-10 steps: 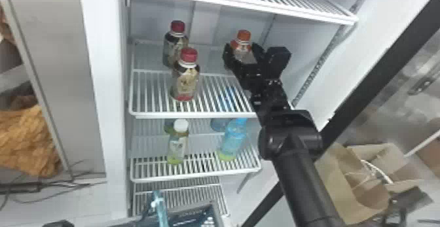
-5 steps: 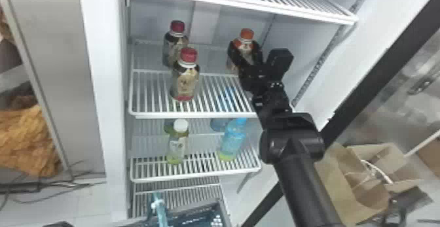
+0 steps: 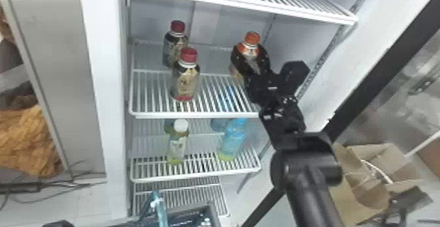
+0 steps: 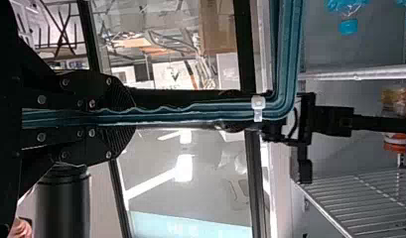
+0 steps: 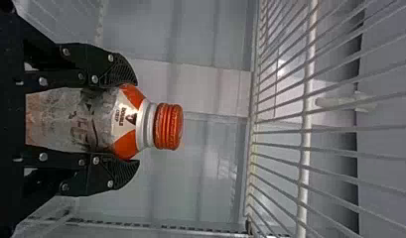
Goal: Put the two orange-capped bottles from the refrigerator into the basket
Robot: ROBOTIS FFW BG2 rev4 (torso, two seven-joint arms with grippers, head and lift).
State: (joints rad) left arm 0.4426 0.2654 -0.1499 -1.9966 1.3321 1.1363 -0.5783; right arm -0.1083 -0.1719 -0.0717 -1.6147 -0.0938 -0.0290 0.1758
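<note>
- Your orange-capped bottle (image 3: 249, 50) stands upright in the refrigerator, over the right side of the shelf (image 3: 196, 115) that also carries two red-capped bottles; you cannot tell whether its base touches the wires.
- You see its cap (image 5: 168, 126), a vivid orange screw top with ribbed sides, set above a white neck ring (image 5: 148, 125).
- Below that, the shoulder is wrapped in orange, broken by a white pointed panel (image 5: 125, 119) with small dark print.
- Its body (image 5: 54, 119) looks greyish and cloudy with darker marks, turning a faint orange toward the base.
- Your right gripper (image 3: 250, 53) is clenched around this bottle, one finger pressed to each side just under the shoulder, leaving cap and neck free between and past the tips.
- The nearer red-capped bottle (image 3: 185, 79) and the farther one (image 3: 176, 44) stand to the left, well apart from it.
- Your left gripper (image 3: 131, 224) is at the head view's bottom edge, clamped on the teal handle (image 3: 160, 211) of the basket (image 3: 212, 208), which sits low in front of the refrigerator.
- A white tie (image 4: 258, 106) circles that handle beyond the fingertips.
</note>
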